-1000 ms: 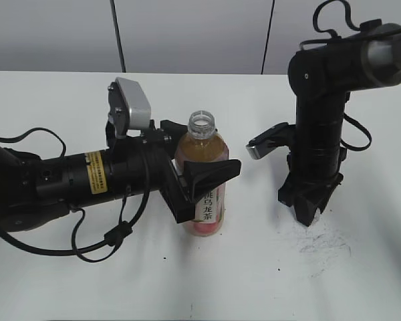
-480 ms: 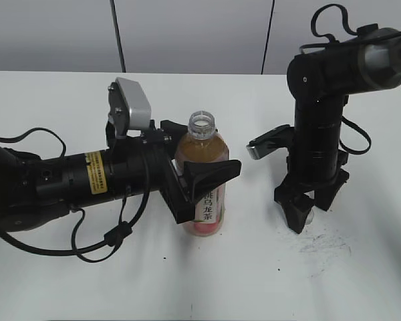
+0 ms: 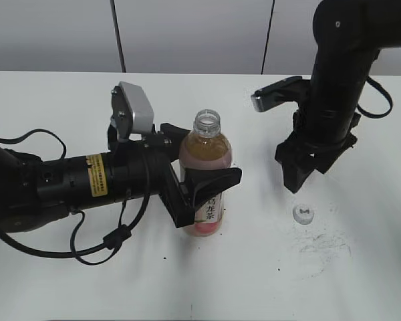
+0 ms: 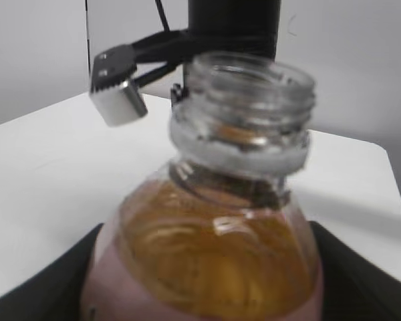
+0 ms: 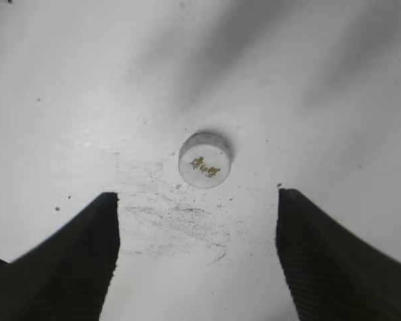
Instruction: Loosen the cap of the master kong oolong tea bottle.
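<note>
Left gripper (image 3: pixel 207 190) clamped around upright tea bottle (image 3: pixel 205 175) at label height; bottle mouth uncapped. Cap (image 3: pixel 303 214) lies on table (image 3: pixel 67 281) to the right, well apart from bottle. Right gripper (image 3: pixel 311 175) above cap, jaws spread, holding nothing.

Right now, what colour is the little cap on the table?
White cap, small gold marking on top; right wrist view.

Bottle (image 3: pixel 204 170) upright near the middle of the tabletop (image 3: pixel 187 281), mouth uncovered, clasped from the left by the left tool (image 3: pixel 204 190). Cap (image 3: pixel 303 213) flat on the tabletop well to the right, apart from the bottle, below the raised right tool (image 3: pixel 307 175).
</note>
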